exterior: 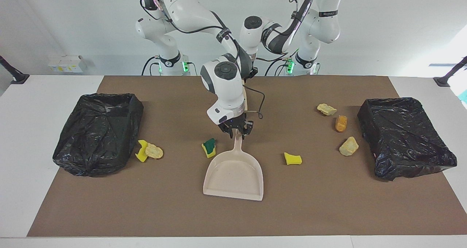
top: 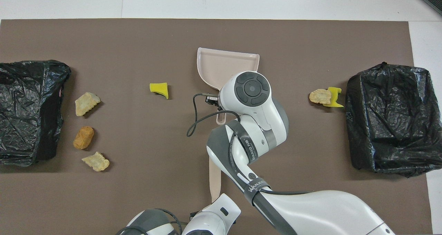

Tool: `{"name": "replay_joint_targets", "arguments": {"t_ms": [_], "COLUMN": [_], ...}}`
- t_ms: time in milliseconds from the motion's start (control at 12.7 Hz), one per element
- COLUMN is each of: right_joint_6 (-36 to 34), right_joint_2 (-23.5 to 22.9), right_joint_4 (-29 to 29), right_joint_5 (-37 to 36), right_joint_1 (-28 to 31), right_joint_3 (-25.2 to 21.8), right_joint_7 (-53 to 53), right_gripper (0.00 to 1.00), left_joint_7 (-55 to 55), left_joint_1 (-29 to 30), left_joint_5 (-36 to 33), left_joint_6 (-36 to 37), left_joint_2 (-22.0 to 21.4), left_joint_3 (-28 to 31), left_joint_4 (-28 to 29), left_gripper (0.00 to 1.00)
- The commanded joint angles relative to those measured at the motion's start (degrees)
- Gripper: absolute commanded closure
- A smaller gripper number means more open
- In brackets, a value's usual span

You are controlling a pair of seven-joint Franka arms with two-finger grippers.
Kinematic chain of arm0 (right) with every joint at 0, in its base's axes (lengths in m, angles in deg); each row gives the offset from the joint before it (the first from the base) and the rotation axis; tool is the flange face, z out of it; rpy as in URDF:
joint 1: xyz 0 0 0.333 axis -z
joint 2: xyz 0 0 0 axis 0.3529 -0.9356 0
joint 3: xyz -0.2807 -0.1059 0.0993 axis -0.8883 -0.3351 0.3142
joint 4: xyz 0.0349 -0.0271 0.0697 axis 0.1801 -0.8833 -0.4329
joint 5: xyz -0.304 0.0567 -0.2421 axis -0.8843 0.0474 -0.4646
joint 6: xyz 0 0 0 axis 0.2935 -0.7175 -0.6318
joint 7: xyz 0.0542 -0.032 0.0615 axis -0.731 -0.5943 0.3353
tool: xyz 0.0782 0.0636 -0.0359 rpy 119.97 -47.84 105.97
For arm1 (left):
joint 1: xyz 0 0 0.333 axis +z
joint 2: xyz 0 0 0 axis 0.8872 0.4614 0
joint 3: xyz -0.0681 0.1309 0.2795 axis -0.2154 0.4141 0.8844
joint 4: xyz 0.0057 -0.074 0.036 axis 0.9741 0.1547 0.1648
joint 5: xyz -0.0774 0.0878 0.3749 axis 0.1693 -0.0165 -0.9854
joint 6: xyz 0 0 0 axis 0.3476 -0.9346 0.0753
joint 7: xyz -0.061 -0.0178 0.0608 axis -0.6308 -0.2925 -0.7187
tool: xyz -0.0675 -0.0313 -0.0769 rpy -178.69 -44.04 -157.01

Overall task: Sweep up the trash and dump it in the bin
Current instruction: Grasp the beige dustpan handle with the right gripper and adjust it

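The beige dustpan (exterior: pixel 235 175) (top: pixel 221 69) lies flat mid-mat. My right gripper (exterior: pixel 236 128) hovers open just over its handle end. A green-and-yellow sponge (exterior: pixel 209 147) lies beside the pan, and a yellow sponge bit (exterior: pixel 293 158) (top: pixel 159 89) lies on its other flank. Another yellow bit (exterior: pixel 142 150) and a bread chunk (exterior: pixel 154 151) lie by the bin at the right arm's end. Three tan to orange chunks (exterior: pixel 340 123) (top: pixel 83 137) lie by the other bin. My left gripper (top: pixel 213 203) is shut on the beige brush (top: pixel 214 179), close to the robots.
Two bins lined with black bags stand on the brown mat, one (exterior: pixel 98 131) at the right arm's end and one (exterior: pixel 405 135) at the left arm's end. The right arm hides the green-and-yellow sponge in the overhead view.
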State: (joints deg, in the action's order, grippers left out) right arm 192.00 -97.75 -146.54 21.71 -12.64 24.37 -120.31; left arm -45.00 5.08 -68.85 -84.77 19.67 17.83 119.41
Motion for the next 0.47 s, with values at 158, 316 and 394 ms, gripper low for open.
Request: {"name": "replay_joint_targets", "arguments": {"t_ms": [158,316,394], "right_joint_6": [1.8,1.0,0.8], "right_joint_2": [-0.3,-0.9,-0.9], "right_joint_4": [-0.4,-0.2,-0.1], "right_joint_5": [1.1,0.3,-0.1], "right_joint_1": [0.7,0.2,-0.1], "right_joint_3": [0.6,0.5,0.5], "right_joint_7": [1.8,2.7,3.0], "right_gripper": [0.59,0.97,1.00], "left_joint_7": [0.6,0.4,-0.1], "left_joint_1": [0.5,0.7,0.7], "left_joint_5": [0.4,0.4,0.4], "left_joint_6": [0.7,0.8,2.7], "left_joint_2": [0.2,0.1,-0.5], "left_joint_3": [-0.1,-0.1,0.1], "left_joint_4": [0.1,-0.2,-1.3], "left_gripper": [1.00,1.00,1.00]}}
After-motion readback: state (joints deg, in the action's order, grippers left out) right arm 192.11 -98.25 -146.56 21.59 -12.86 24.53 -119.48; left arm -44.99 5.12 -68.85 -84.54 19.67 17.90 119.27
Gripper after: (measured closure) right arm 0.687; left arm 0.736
